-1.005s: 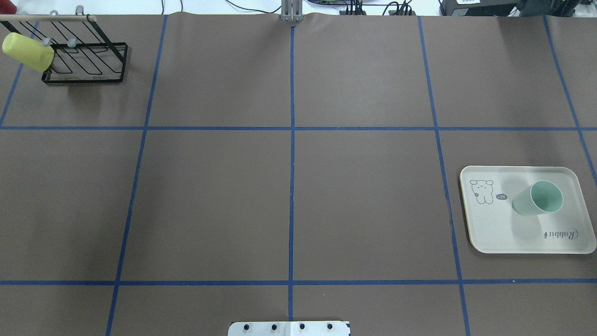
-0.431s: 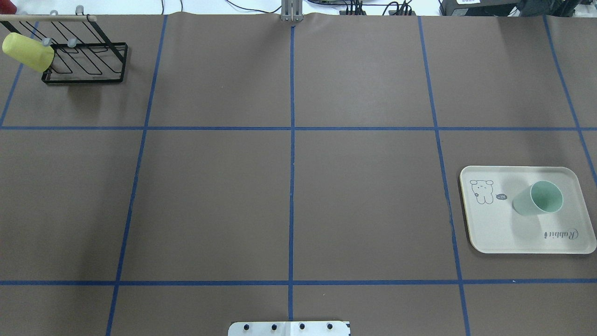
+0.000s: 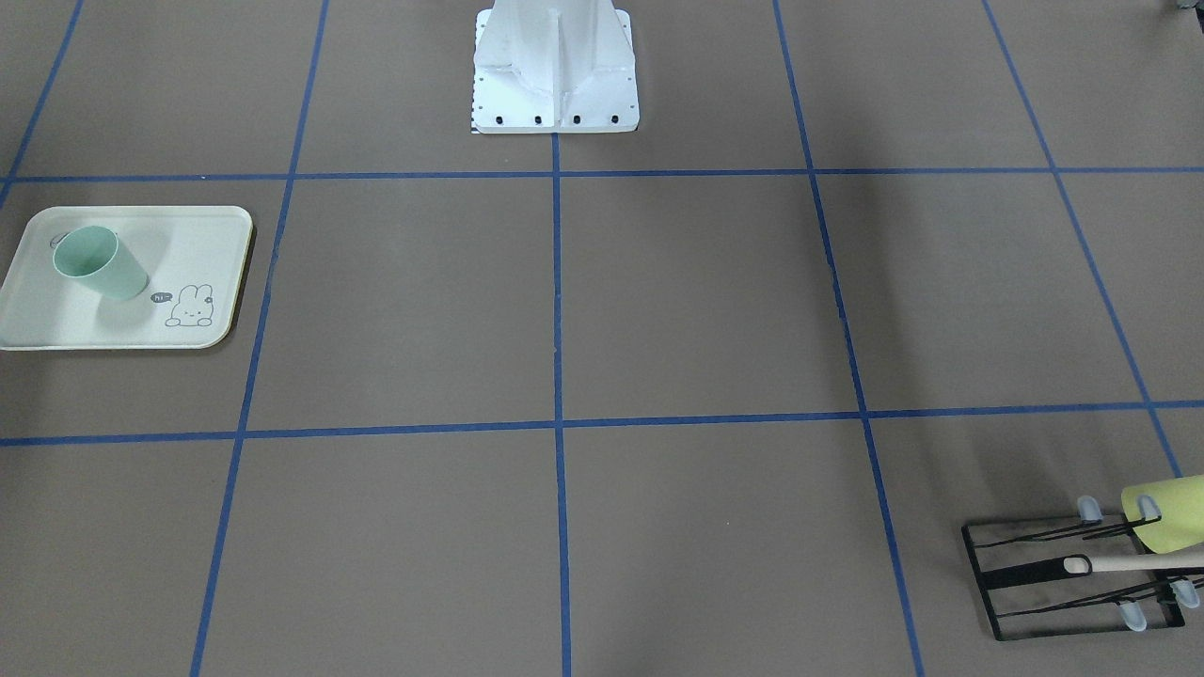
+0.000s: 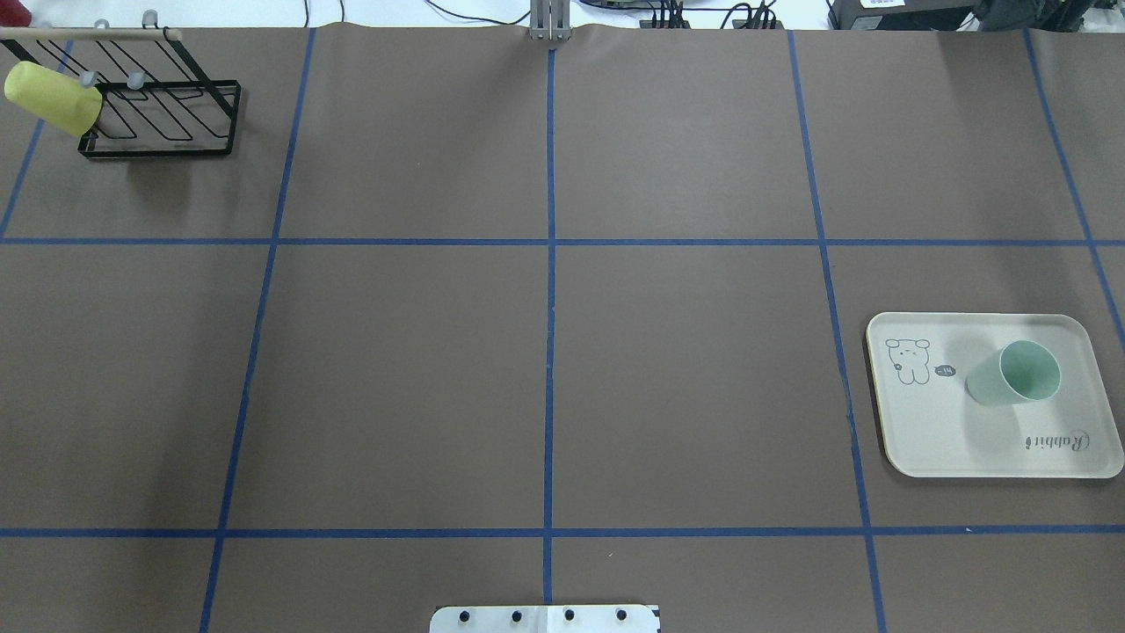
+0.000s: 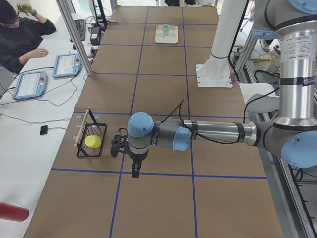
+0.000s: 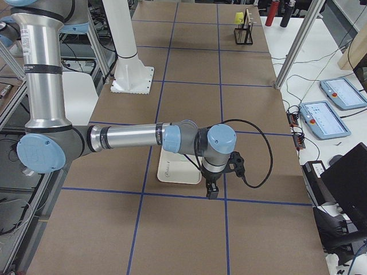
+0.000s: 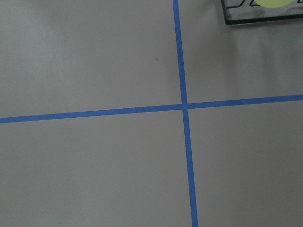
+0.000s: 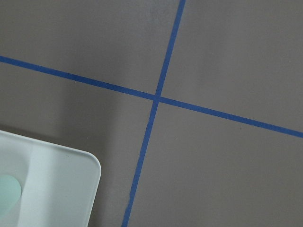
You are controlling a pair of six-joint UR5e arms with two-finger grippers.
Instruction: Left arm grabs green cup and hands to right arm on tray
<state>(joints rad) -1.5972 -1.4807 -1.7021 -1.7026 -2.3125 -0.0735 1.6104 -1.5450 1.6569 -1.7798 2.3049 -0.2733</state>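
Overhead view, upper left: yellow-green cup (image 4: 53,98) sat tilted on black wire rack (image 4: 167,123). Right edge, mid-height: cream tray (image 4: 932,431), green cup (image 4: 1011,376) stood upright on it, nothing gripping it. Side views: left gripper (image 5: 134,169) pointed down near rack, right gripper (image 6: 211,192) pointed down near tray corner. Cannot tell whether either gripper's fingers were apart or together.

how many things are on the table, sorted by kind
cups: 2, the green cup upright on the tray and the yellow-green cup at the wire rack
trays: 1, the tray
racks: 1, the wire rack
total: 4
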